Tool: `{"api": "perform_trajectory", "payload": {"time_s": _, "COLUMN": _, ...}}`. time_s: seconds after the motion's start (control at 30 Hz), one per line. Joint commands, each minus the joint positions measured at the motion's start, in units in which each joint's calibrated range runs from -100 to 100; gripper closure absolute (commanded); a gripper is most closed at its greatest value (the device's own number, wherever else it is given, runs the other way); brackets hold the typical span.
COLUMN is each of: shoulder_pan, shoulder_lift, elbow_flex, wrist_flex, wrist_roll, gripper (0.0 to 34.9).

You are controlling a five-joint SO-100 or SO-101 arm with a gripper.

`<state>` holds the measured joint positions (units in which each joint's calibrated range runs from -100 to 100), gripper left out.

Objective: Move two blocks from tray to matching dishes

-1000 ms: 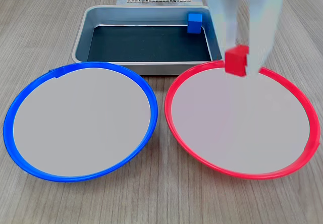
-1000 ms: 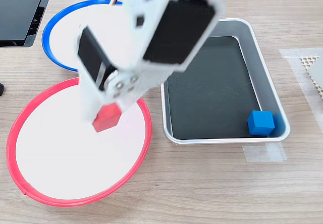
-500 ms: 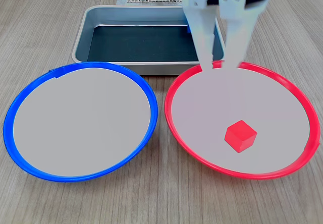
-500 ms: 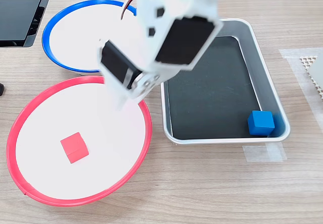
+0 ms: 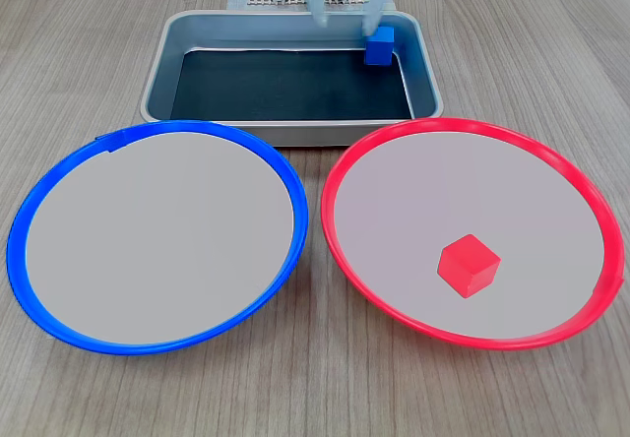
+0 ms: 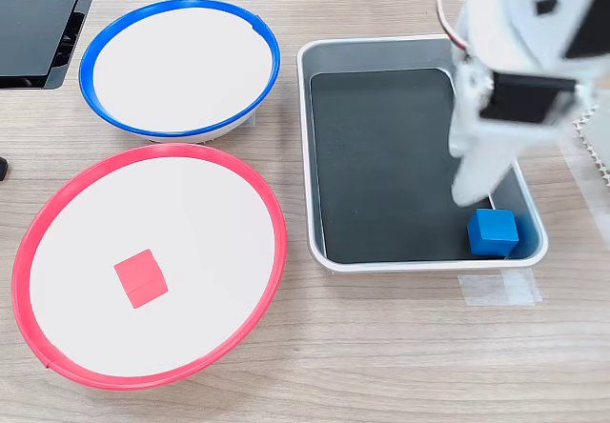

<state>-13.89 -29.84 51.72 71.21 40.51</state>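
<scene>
A: where was the red block [image 5: 469, 266] tbh?

B: sat in the red-rimmed dish [image 5: 591, 201], nothing touching it. Blue block [image 6: 492, 231] was in the tray [image 6: 315, 70], corner at the second exterior view's lower right.

A: & the jaws?

B: gripper [image 6: 474, 192] hung over the tray right by the blue one, too blurry, couldn't tell if spread or closed. Blue-rimmed dish [image 5: 39, 201] held nothing, all on the wood desk [image 5: 98, 24].

Red block [image 5: 469, 266] lies in red-rimmed dish [image 5: 366, 152], toward 6 o'clock. Blue block [image 5: 379, 45] sits in tray [image 5: 157, 73], at its 2 o'clock corner. My gripper [image 5: 345, 9] is blurred above it.
</scene>
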Motion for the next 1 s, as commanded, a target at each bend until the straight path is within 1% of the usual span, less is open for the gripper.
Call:
{"api": "perform_trajectory", "payload": {"time_s": 0.0, "shoulder_pan": -6.29, "shoulder_lift": -2.96, "elbow_flex": 2.03, "wrist_flex": 0.4, "wrist_roll": -1.95, "gripper": 19.7}}
{"api": "perform_trajectory", "payload": {"time_s": 0.07, "shoulder_pan": -8.18, "shoulder_lift": -3.38, "elbow_flex": 2.85, "wrist_flex": 0.73, "wrist_roll": -2.64, "gripper": 19.7}}
{"api": "perform_trajectory", "payload": {"time_s": 0.2, "shoulder_pan": -9.87, "shoulder_lift": -3.64, "elbow_flex": 4.67, "wrist_flex": 1.14, "wrist_roll": -3.32, "gripper": 19.7}}
{"api": "perform_trajectory", "payload": {"time_s": 0.4, "shoulder_pan": -10.25, "shoulder_lift": -3.55, "elbow_flex": 6.95, "wrist_flex": -0.59, "wrist_roll": -3.37, "gripper": 19.4}}
{"api": "perform_trajectory", "payload": {"time_s": 0.6, "shoulder_pan": -9.12, "shoulder_lift": -2.44, "elbow_flex": 7.95, "wrist_flex": -3.23, "wrist_roll": -2.78, "gripper": 19.6}}
{"api": "perform_trajectory", "payload": {"time_s": 0.97, "shoulder_pan": -6.2, "shoulder_lift": -2.27, "elbow_flex": 10.13, "wrist_flex": -4.97, "wrist_roll": -0.24, "gripper": 20.1}}
